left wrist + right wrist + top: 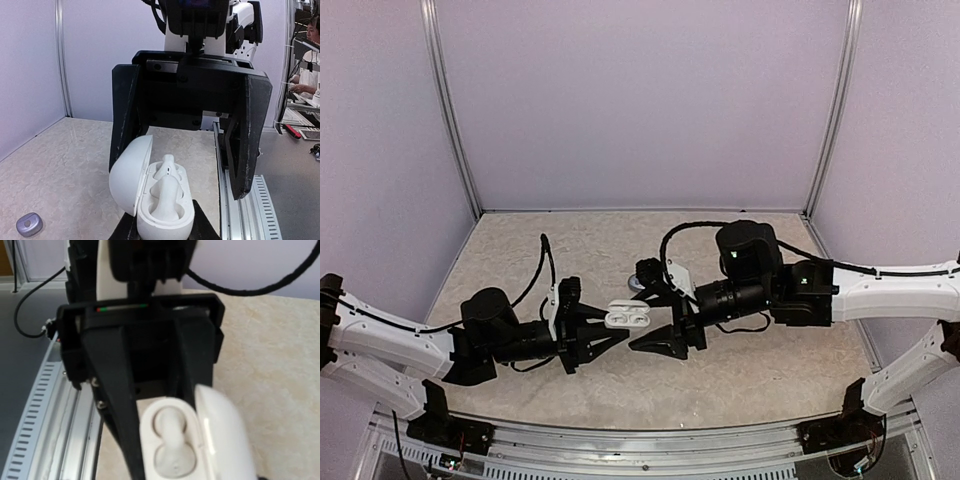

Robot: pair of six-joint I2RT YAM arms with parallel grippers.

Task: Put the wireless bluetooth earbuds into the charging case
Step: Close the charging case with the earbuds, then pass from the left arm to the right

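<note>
Case, charging, cream-white glossy plastic, pebble-shaped (167, 222): held up over the speckled beige bench (65, 160), lid hinged open to one side.

Contents: one cream-white bean-sized earbud (168, 169) appears lodged in the far well, its top proud of the rim. Whether it is pressed fully home, and whether the nearer well is filled, cannot be told. Dark grey buds: none in view.

Second case, small grey pebble (28, 224): lying on the bench, apparently closed, well apart from the white one.

Progress, as judged: partial at best. Seating of the white pair unconfirmed, lid not closed, grey pair outstanding.

Left fingers (201, 229): clenched on the lower body of the white case from both sides, presenting its open face.

Right fingers (247, 140): spread wide, facing the case from just beyond it. They grip nothing and touch nothing visible.
</note>
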